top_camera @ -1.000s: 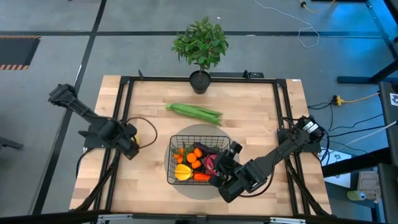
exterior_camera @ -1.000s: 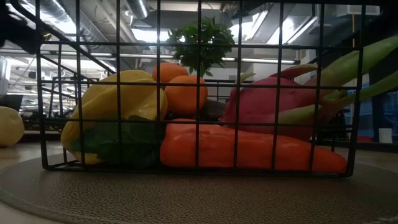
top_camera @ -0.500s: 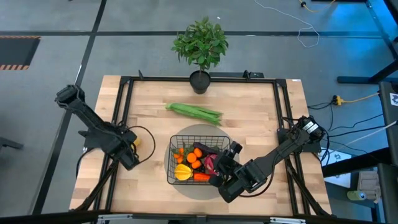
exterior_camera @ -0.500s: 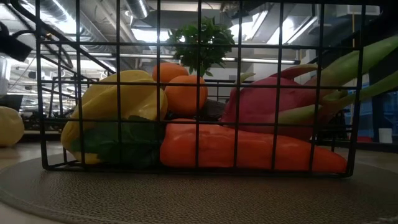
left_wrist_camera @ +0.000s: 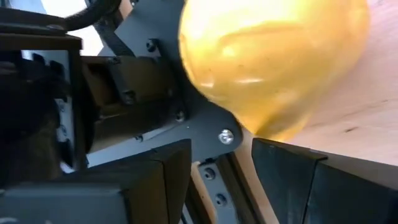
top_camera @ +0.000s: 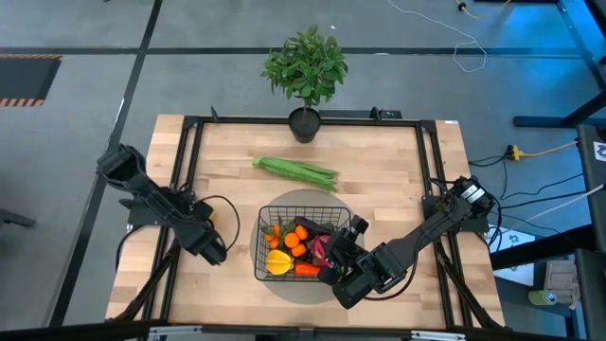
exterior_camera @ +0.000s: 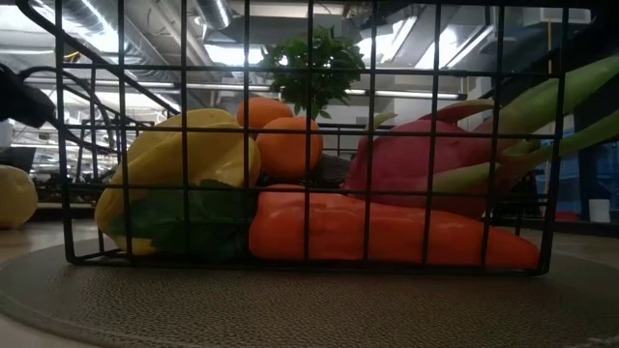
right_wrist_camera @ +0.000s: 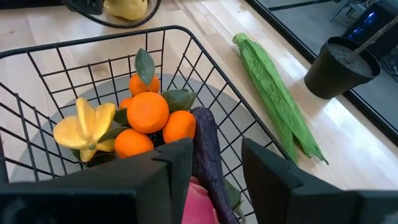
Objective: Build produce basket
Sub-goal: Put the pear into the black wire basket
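The black wire basket (top_camera: 298,242) stands on a round grey mat and holds small oranges (right_wrist_camera: 149,112), a yellow fruit (right_wrist_camera: 84,127), a purple eggplant (right_wrist_camera: 208,143), a pink radish (exterior_camera: 416,164) and a red chili (exterior_camera: 368,232). The long green beans (top_camera: 295,170) lie on the table beyond the basket. My left gripper (left_wrist_camera: 217,146) is open, left of the basket (top_camera: 214,250), with the yellow lemon (left_wrist_camera: 273,56) just past its fingertips. The lemon (exterior_camera: 12,195) rests on the table. My right gripper (right_wrist_camera: 214,162) is open above the basket's near right corner (top_camera: 333,254), over the eggplant.
A leafy potted plant (top_camera: 305,66) stands at the table's far edge, and its black pot (right_wrist_camera: 342,65) is close to the beans' far end. A black frame (top_camera: 189,123) runs round the tabletop. Bare wood lies right of the beans and left of the basket.
My left arm has swung toward the table's near edge and a little toward the basket, and its gripper has come over the lemon's place. The lemon has stayed where it was. My right arm and the basket have kept still.
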Motion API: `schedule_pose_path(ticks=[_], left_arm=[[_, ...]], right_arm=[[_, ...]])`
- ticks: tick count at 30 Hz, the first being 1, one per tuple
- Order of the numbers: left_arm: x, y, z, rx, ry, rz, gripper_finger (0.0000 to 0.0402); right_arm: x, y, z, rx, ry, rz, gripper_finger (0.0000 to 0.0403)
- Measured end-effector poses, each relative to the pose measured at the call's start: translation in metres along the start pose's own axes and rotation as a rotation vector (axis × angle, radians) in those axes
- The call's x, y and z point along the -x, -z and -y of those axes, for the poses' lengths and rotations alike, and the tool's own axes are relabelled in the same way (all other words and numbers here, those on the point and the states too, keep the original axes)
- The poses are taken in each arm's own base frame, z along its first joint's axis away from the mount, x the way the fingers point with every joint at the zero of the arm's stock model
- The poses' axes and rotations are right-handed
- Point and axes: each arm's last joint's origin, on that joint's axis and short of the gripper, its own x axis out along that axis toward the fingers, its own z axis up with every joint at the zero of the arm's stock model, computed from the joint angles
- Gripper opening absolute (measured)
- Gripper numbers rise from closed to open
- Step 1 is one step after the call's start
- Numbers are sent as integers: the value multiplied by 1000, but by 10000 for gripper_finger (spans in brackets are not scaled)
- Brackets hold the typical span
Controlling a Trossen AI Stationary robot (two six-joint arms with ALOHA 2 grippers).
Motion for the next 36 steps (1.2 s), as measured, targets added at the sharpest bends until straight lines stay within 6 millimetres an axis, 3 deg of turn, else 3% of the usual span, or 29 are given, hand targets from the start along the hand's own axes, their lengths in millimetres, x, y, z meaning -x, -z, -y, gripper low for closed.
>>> schedule_pose_path(ticks=[4,12,25,31,36], left_arm=[[-3,-2,6,-24,5,-7,160],[-1,-1,23,-61,203,36,160],[1,-4,17,-132,137,123,160],[40,-9,16,-236,213,223,160],[80,-20,0,-292,278,376,160]], right_arm=[[0,0,0,0,0,0,136],[0,0,0,-4,-3,2,136],[0,-1,-1,-6,-6,4,136],[0,-1,-1,-6,-6,4,136],[0,-1,-1,-7,-6,4,136]])
